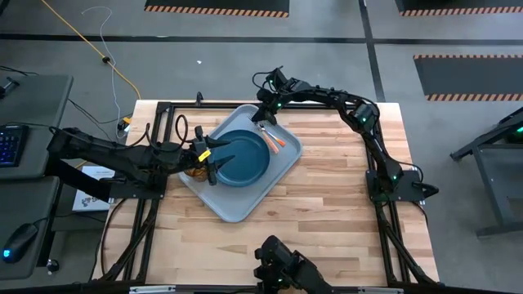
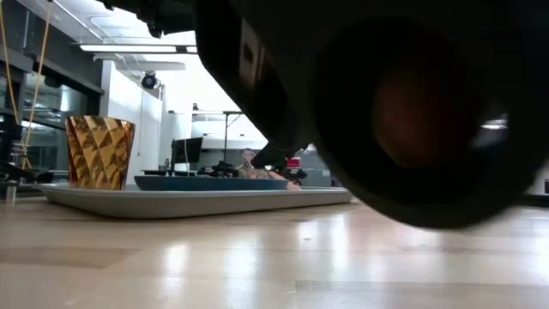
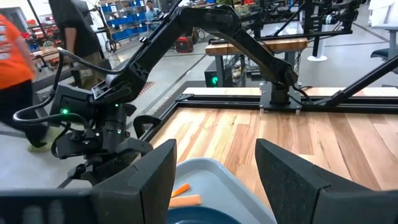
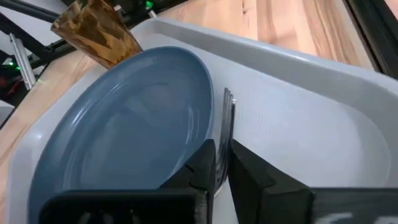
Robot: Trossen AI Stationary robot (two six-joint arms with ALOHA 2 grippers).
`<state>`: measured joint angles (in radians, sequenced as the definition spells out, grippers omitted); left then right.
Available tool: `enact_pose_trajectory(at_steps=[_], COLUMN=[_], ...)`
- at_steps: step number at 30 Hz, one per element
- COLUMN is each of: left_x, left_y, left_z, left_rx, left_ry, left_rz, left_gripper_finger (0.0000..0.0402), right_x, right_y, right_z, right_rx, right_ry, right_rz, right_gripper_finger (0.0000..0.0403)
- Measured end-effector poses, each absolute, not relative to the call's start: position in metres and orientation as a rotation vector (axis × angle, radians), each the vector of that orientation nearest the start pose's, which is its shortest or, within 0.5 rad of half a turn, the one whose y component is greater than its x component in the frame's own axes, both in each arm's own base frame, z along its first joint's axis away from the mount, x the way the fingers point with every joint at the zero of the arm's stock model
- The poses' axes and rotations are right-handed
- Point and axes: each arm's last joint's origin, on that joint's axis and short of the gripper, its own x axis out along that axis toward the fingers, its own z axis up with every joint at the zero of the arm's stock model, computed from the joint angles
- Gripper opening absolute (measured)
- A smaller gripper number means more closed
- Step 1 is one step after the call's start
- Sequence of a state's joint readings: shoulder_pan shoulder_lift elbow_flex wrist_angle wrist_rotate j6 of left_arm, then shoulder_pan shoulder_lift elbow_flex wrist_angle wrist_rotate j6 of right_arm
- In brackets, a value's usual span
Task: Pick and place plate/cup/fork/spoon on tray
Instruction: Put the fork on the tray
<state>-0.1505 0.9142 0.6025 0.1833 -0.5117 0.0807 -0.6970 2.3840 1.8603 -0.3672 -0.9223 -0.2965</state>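
Observation:
The grey-blue tray (image 1: 237, 208) lies on the wooden table. The dark blue plate (image 1: 243, 159) lies flat in it. The amber cup (image 2: 99, 153) stands upright on the tray's left corner. My left gripper (image 1: 214, 159) is open and empty above the plate's left rim, next to the cup (image 1: 193, 172). My right gripper (image 1: 265, 122) is at the tray's far corner, shut on the fork (image 4: 228, 102). Orange handles (image 1: 275, 140) lie on the tray beside it. Which of them is the spoon's I cannot tell. My right gripper pinches the fork's metal neck (image 4: 222, 140) between its two fingers, which lie along the fork. The fingers slant down from the table's far side. The tines (image 4: 228, 99) point away from the gripper and lie on the tray floor beside the plate's rim (image 4: 208, 81).
A dark device (image 1: 282, 265) sits at the table's near edge and fills much of the low view (image 2: 386, 103). Bare wood (image 1: 335, 204) lies to the right of and nearer than the tray. People (image 3: 12, 62) stand in the room beyond the table.

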Motion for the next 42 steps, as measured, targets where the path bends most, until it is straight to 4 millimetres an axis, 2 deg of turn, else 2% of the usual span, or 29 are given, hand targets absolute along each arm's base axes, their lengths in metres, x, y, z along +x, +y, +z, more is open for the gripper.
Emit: enact_pose_trajectory(at_steps=[27, 34, 42], left_x=[0.202, 0.202, 0.202], left_y=[-0.016, -0.016, -0.016], left_z=[0.283, 0.283, 0.283], left_rx=[0.121, 0.121, 0.122], left_ry=[0.136, 0.136, 0.137], left_rz=[0.356, 0.356, 0.356], left_gripper_finger=[0.0207, 0.0207, 0.0207], right_x=[0.402, 0.409, 0.414], right_y=[-0.295, -0.284, -0.28], right_z=[0.14, 0.139, 0.137], right_rx=[0.384, 0.36, 0.286], right_ry=[0.694, 0.725, 0.794], right_rz=[0.298, 0.296, 0.198], right_gripper_finger=[0.0161, 0.017, 0.017])
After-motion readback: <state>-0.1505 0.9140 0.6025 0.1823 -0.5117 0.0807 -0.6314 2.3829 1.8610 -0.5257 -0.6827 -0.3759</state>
